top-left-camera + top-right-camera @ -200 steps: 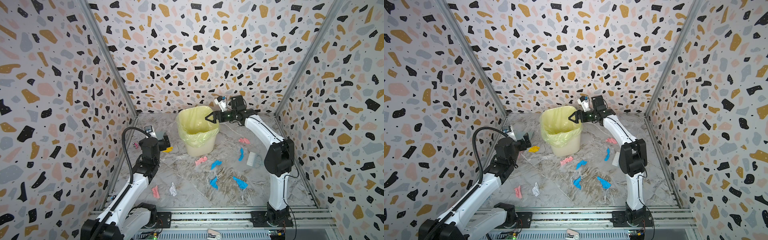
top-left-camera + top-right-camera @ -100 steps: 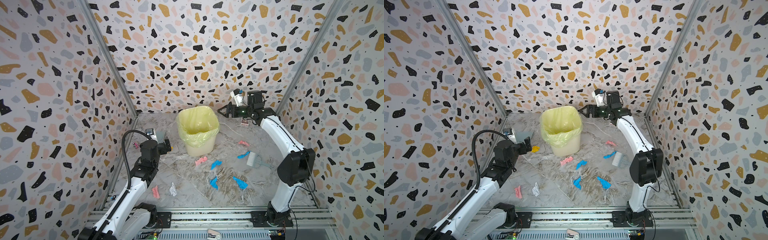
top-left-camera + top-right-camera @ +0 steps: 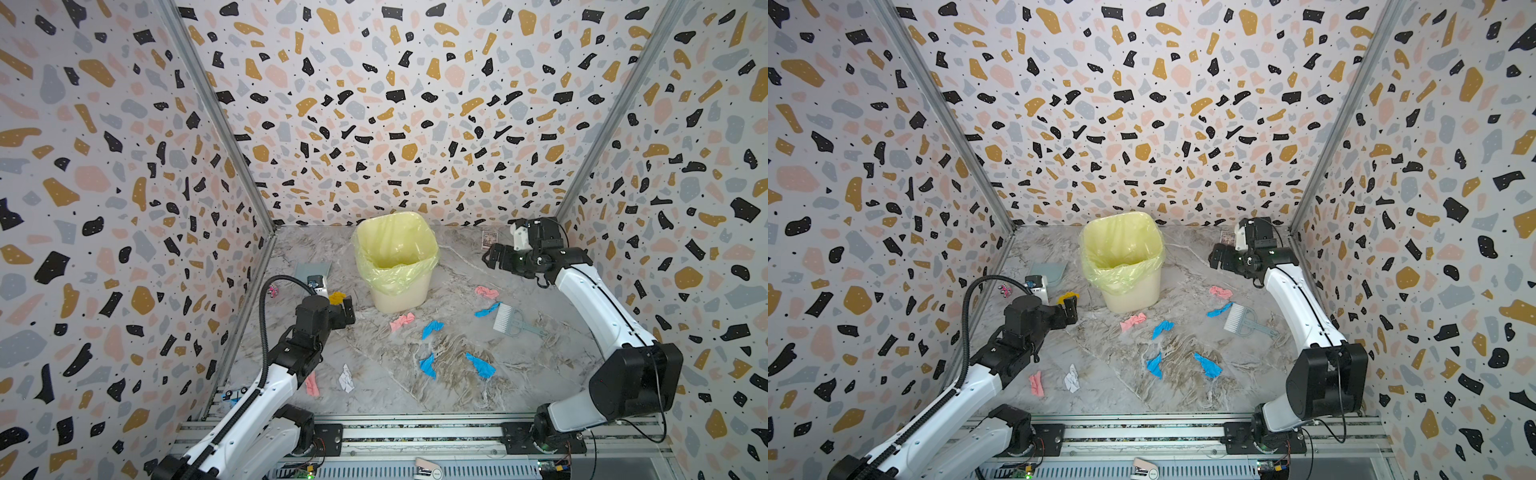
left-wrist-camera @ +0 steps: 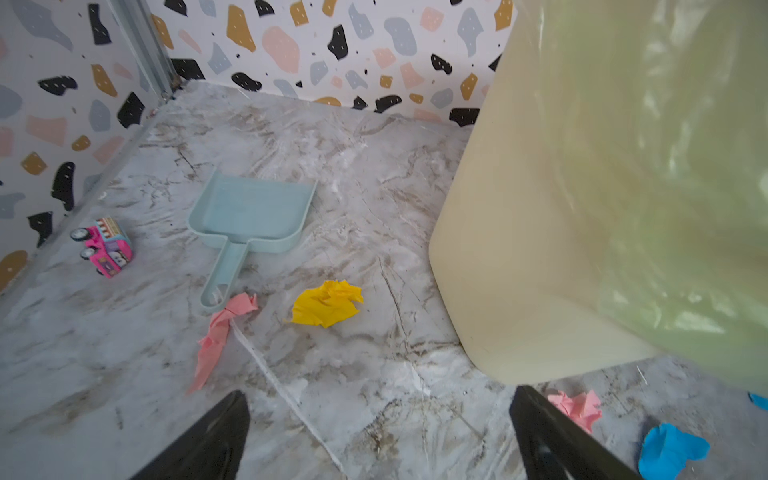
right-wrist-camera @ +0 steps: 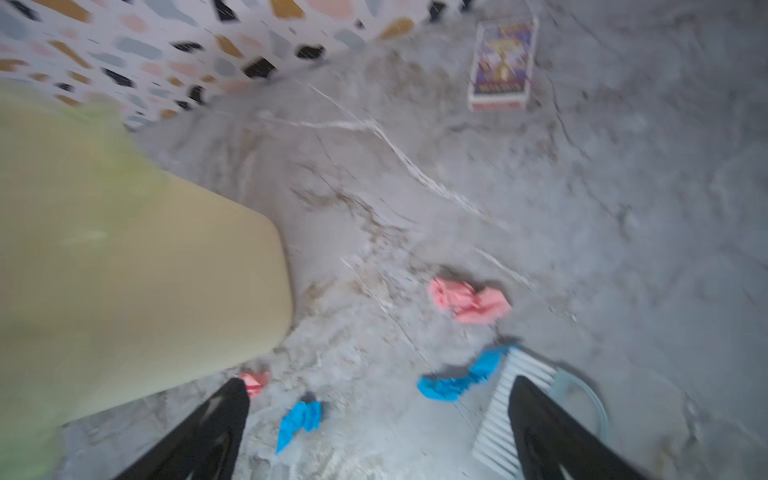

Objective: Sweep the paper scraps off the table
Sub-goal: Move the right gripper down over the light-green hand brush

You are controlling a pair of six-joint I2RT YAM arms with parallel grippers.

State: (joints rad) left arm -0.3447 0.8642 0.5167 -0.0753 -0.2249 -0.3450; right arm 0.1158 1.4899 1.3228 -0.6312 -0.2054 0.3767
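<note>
Grey-white marble-patterned tabletop (image 3: 540,386) littered with small crumpled paper scraps (image 3: 1162,328) in blue, pink, yellow and white, all loose on the surface. Near the back, in the middle, a cream plastic bin with a yellow-green liner (image 3: 399,293). Just in front of the bin, a pink scrap (image 3: 402,321) beside a blue scrap (image 3: 432,328). Closer to the front rail, a second blue scrap (image 3: 427,365) and a third blue scrap (image 3: 480,365). At front left, a white scrap (image 3: 345,378) near another pink scrap (image 3: 311,383), just beside the white left arm (image 3: 270,390). Right of the bin, one more pink scrap (image 3: 487,291), then a fourth blue scrap (image 3: 487,309) right against the white bristles of a pale blue plastic hand brush (image 3: 509,320) lying flat. Left of the bin, a yellow scrap (image 4: 326,307), plus a long pink scrap (image 4: 216,336) touching the handle end of a pale blue plastic dustpan (image 4: 249,212). By the left wall, a small pink toy car (image 4: 106,247). At back right, a small printed card (image 5: 503,62). Left jaws spread wide, nothing between the black fingers (image 4: 208,440), held over the tabletop left of the bin, short of the yellow scrap. Right jaws on the white right arm (image 3: 590,307) likewise wide apart and empty, raised over the back right between bin and card. Right wrist view blurred.
</note>
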